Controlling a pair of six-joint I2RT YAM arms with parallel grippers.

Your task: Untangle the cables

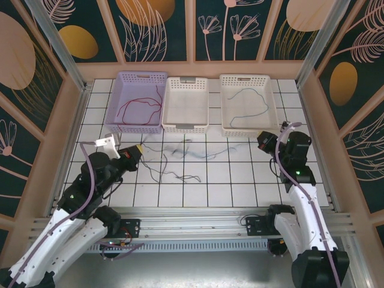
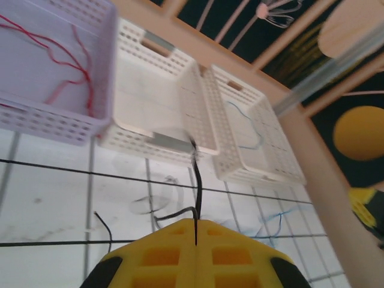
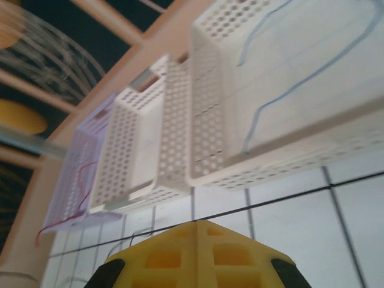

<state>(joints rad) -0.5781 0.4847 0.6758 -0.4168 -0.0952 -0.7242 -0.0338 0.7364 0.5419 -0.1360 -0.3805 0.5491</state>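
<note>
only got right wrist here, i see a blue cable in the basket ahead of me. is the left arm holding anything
Observer: Yes. The left gripper is shut on a black cable, which rises straight up from between its fingertips.
Operator: ok, any cables out on the table
Observer: Yes. In the top view, loose dark cables lie on the tiles, in front of the middle white basket.
</note>
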